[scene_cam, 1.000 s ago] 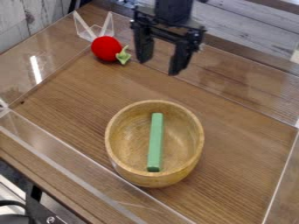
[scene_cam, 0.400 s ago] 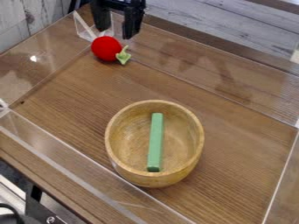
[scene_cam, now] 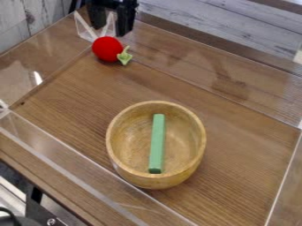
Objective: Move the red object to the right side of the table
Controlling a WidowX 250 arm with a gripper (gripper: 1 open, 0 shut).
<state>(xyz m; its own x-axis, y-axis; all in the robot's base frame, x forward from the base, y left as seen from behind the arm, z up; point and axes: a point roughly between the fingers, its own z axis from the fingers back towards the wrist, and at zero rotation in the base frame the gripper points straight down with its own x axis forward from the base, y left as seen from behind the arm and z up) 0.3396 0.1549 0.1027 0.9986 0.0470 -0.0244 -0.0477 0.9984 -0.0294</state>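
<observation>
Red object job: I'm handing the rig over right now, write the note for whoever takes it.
Gripper: open, empty, pointing down just above and behind the red object.
Red object: on the table, far left corner near the clear wall, not gripped.
Wooden bowl with green stick: centre front, not part of the job.
Done: approach only.
Left: lower, grasp, carry to the right side, release.

The table [scene_cam: 236,106] is dark wood-grain with a glossy sheen, edged by clear acrylic walls [scene_cam: 35,53]. At its centre, the bowl [scene_cam: 157,144] is pale, smooth wood holding a matt green stick [scene_cam: 157,141]. Behind the bowl, the red object [scene_cam: 108,48] looks soft and matt.
</observation>
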